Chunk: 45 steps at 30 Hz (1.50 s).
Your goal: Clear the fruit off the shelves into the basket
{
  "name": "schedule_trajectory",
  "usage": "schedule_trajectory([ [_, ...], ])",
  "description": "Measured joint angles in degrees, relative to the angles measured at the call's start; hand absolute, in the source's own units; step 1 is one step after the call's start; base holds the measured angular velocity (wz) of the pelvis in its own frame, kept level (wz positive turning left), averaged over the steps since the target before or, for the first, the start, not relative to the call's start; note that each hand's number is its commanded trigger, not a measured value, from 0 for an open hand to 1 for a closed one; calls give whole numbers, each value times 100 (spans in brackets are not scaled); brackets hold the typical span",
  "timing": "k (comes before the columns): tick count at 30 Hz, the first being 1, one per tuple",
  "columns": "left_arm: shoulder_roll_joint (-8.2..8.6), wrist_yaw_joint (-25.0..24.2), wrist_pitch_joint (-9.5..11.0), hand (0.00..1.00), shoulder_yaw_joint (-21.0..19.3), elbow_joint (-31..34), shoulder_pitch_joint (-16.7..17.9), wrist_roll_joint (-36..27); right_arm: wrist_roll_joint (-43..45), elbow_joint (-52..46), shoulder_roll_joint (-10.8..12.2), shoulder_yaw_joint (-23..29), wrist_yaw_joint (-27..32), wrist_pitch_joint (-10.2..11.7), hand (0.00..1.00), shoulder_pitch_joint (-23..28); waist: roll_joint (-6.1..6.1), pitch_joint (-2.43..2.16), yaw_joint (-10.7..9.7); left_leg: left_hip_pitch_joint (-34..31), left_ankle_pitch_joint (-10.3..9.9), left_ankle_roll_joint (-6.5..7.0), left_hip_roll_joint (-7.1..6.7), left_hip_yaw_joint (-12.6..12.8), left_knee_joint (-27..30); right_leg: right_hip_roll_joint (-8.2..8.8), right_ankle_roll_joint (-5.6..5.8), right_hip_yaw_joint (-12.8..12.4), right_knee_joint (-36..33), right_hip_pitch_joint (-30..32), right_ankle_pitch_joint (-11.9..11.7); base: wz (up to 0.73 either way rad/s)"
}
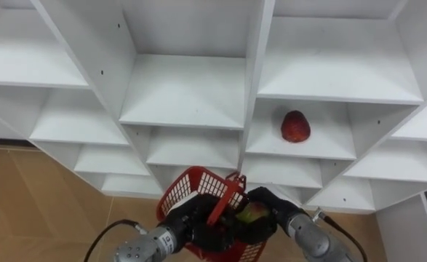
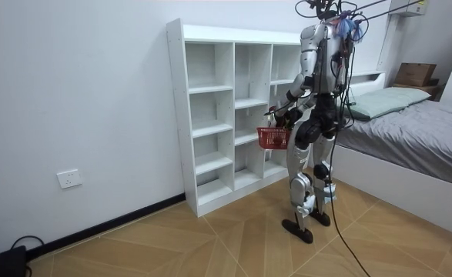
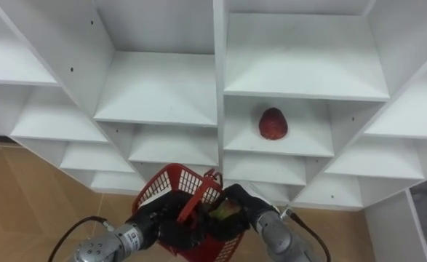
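My left hand (image 1: 193,224): fingers curled on the red basket (image 1: 191,185), which I hold low in front of me.
My right hand (image 1: 275,207): wrapped round a green-red fruit (image 1: 251,215), just over the basket's inside and close beside my left.
Red fruit (image 1: 295,126): on a closet shelf (image 1: 322,149), above and ahead of my right hand, slightly to its right, well apart.
Nearer hand: the right, I judge; the left is taken up with the basket.
Long axis: the red fruit stands roughly upright.

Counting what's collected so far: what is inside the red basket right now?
I can't tell: the green-red fruit is still gripped by the right hand. That hand and the left hand hide the bottom of the basket.
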<state>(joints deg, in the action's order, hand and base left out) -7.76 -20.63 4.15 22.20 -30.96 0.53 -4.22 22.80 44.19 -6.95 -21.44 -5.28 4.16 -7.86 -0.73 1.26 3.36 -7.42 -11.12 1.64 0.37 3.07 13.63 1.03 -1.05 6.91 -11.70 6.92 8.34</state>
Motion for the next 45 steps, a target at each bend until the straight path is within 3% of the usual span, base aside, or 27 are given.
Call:
schedule_trajectory([
  [3, 8, -17, 0, 100, 1, 0, -4, 0, 1, 0, 0, -49, -109, 0, 100, -7, 11, 7, 1, -4, 0, 0, 0, 0, 0, 5, 2, -30, 0, 6, 2, 0],
  [4, 9, -17, 0, 100, 1, 0, -5, 0, 1, 0, -1, -53, -124, 0, 62, -7, 13, 8, 1, -5, 0, 0, -1, 0, 0, 5, 3, -31, 0, 7, 3, 0],
  [5, 10, -18, 0, 100, 1, 0, -6, 0, 2, -1, -3, -71, -130, 0, 5, -7, 13, 9, 1, -7, 0, 0, -1, 0, 0, 6, 3, -32, 1, 9, 4, 0],
  [6, 10, -18, 0, 100, 1, 0, -7, 1, 2, 0, -5, -91, -141, 0, 0, -8, 13, 9, 1, -7, 0, 0, -2, 0, 0, 6, 4, -34, 0, 9, 4, 0],
  [45, -39, 132, -5, 100, 101, 4, -77, -15, -43, 118, -53, -263, -211, -5, 0, -9, 14, 1, -29, 19, 0, 0, -13, -10, 4, -10, 4, -27, -10, -22, 4, 0],
])
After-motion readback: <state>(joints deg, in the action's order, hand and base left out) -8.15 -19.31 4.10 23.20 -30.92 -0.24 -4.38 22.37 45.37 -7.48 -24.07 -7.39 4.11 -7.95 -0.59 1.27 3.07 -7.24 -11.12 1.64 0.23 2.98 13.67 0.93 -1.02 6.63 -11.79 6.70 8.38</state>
